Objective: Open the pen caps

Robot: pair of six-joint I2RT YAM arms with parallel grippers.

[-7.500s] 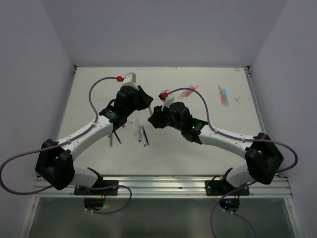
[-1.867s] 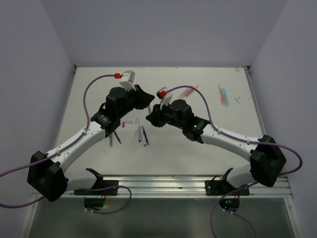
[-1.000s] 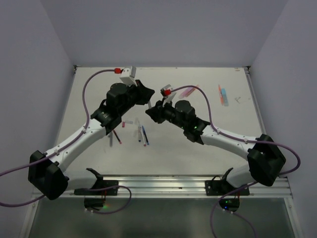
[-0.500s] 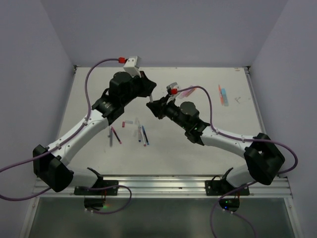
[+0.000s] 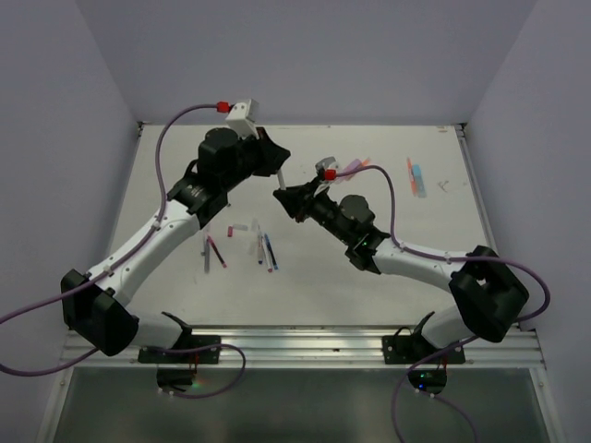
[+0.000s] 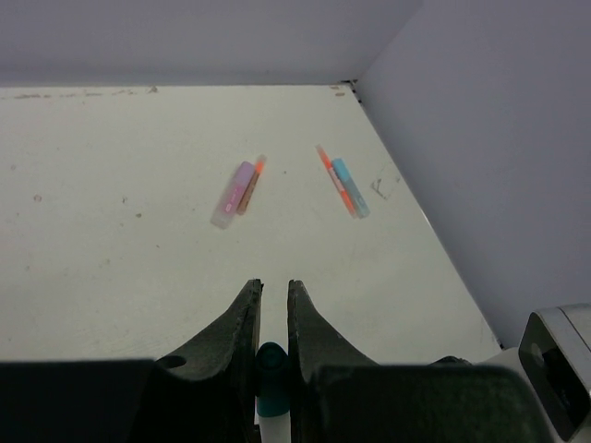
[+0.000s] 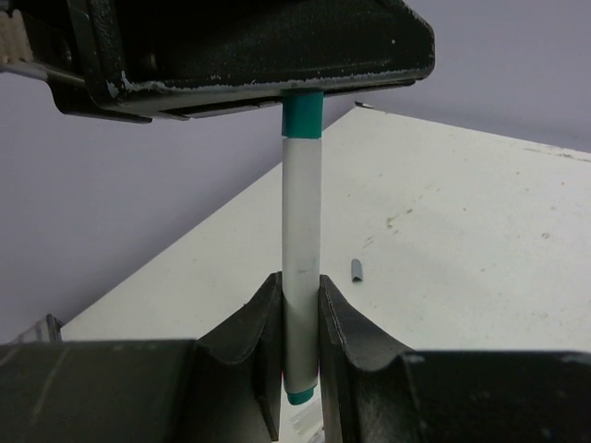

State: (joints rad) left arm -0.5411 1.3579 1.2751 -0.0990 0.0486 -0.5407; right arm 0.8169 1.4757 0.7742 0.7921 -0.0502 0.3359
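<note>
the left gripper (image 6: pixel 273 288) is pressed together on the teal cap (image 6: pixel 271 365), which sits deep between its fingers, well back from the tips. the right gripper (image 7: pixel 300 281) pinches the white barrel of the same pen (image 7: pixel 301 212) low down, near its tail end. the pen bridges straight from one tool to the other, lifted clear of the table (image 7: pixel 462 212). in the right wrist view the cap meets the barrel with no gap that shows, so i judge the cap is not yet off and the pull is the step in hand.

to do it well, the two tools should part along the pen's own line, each backing straight away from the other. sideways drift would likely cock the barrel in the cap's mouth and jam it. a long stretch of bare barrel runs ahead of the right fingertips, so the smooth barrel may slide through the pads. a firm squeeze before pulling seems wise, and a slight twist could help free the cap.

a loose grey cap (image 7: pixel 356 269) lies on the table beyond the right fingers. a pink-purple pair (image 6: pixel 238 189) and an orange and blue pair (image 6: pixel 343 182) of pens lie far ahead of the left fingertips, clear of the pull.
</note>
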